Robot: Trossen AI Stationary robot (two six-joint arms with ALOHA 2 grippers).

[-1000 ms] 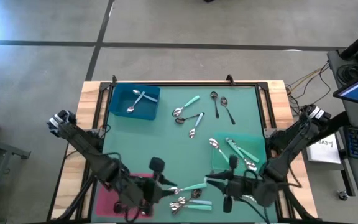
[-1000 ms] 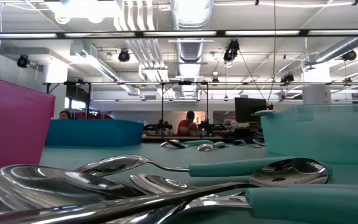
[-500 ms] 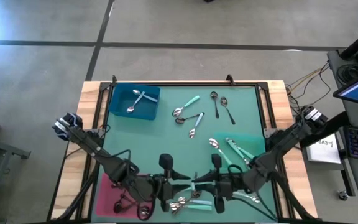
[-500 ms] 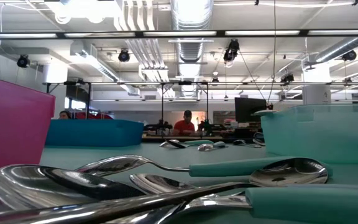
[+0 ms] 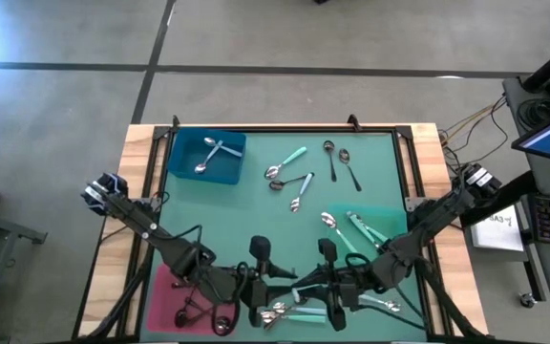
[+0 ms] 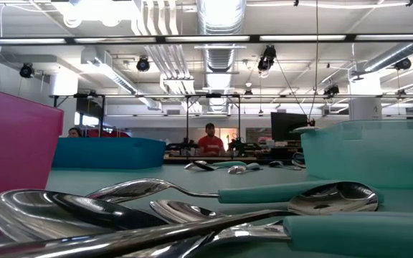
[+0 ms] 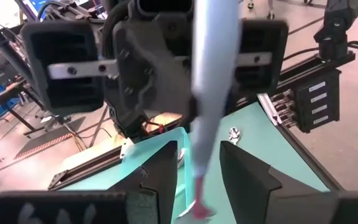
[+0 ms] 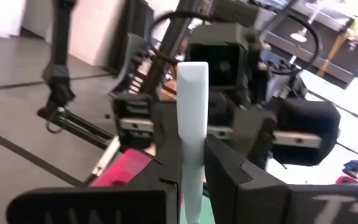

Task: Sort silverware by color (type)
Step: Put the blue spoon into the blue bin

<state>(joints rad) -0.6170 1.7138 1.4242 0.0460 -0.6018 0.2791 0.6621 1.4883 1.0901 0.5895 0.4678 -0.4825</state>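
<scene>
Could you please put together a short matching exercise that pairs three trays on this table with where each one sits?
Things:
1. blue tray
2. pink tray
3. green tray

Places, seen in the high view:
A. near edge of the table, left side
B. right side of the table
C. far left corner

Pairs: 1-C, 2-A, 3-B

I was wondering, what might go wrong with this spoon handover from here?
The right hand grips the pale-blue-handled spoon while the left hand stands open around it; releasing before the left closes could drop it onto the spoon pile below. The facing hands might also collide.
</scene>
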